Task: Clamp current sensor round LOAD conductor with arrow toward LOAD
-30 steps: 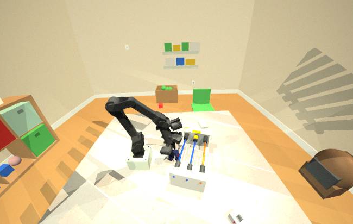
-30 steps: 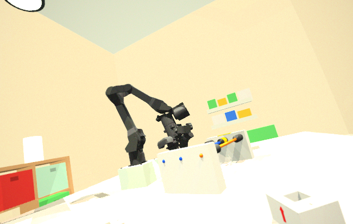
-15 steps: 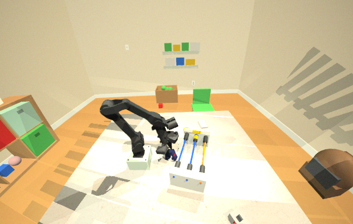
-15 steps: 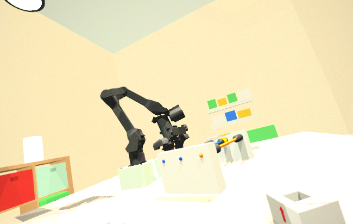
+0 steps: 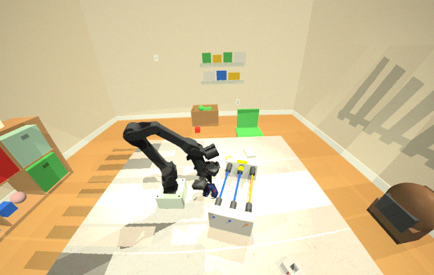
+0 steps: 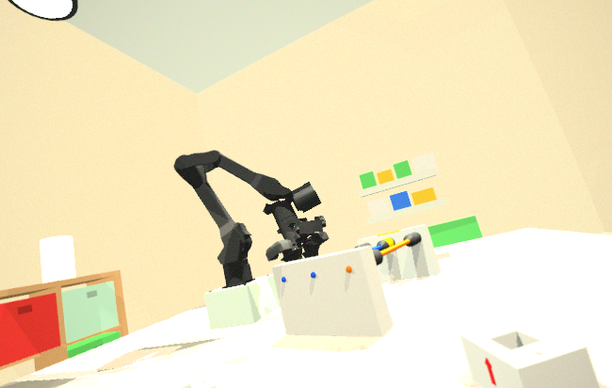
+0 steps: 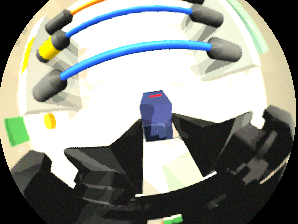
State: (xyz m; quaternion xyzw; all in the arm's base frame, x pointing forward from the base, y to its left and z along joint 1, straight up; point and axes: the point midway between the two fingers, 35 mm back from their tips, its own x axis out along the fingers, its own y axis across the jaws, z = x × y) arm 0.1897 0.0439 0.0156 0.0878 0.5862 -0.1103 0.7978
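Blue current sensor between the fingers

The gripper (image 5: 208,189) (image 7: 156,119) is closed on the dark blue current sensor (image 5: 210,190) (image 7: 156,111), beside the blue conductors (image 5: 224,184) (image 7: 145,46).
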